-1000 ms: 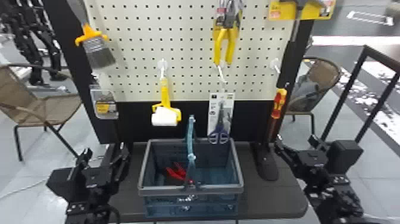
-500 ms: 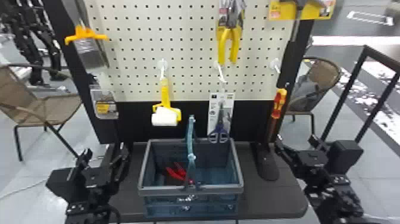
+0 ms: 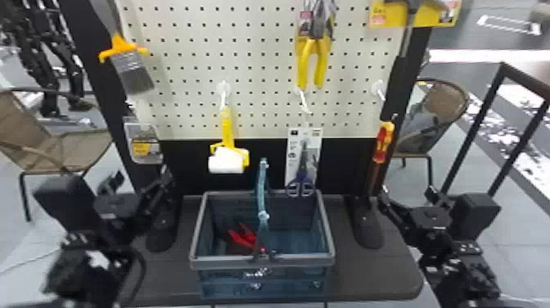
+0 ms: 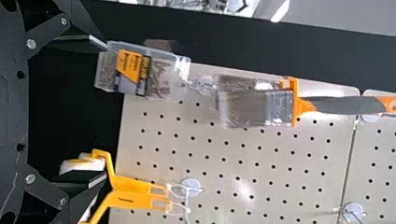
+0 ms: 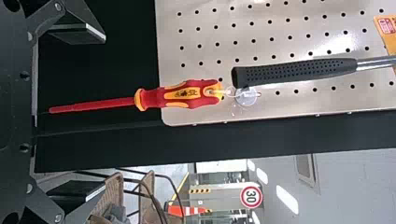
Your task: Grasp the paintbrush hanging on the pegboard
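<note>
The left gripper (image 4: pixel 105 109) is holding its 2 flat fingers wide apart with nothing between them. Through that gap its wrist camera is looking at the paintbrush (image 4: pixel 261 107), which is hanging well apart from the fingers, beyond a clear packet of small parts (image 4: pixel 140 70).

In the head view the left gripper (image 3: pixel 161 192) is now sitting higher against the board's black post than 1 s ago, so this arm is starting its lift. The right gripper (image 3: pixel 388 204) is also spread open and is waiting at the table's right end, as before.

The paintbrush (image 3: pixel 129 69) is hanging at the upper left corner of the pegboard (image 3: pixel 245 61), orange collar up and bristles down. It is lying at a different angle in each of the 3 head frames (tilted, then nearly straight, then tilted again), so it is probably swinging on its hook.

For the task, this suggests the reach is only beginning. The arm is facing a long climb toward a target that is not yet hanging steady.
</note>
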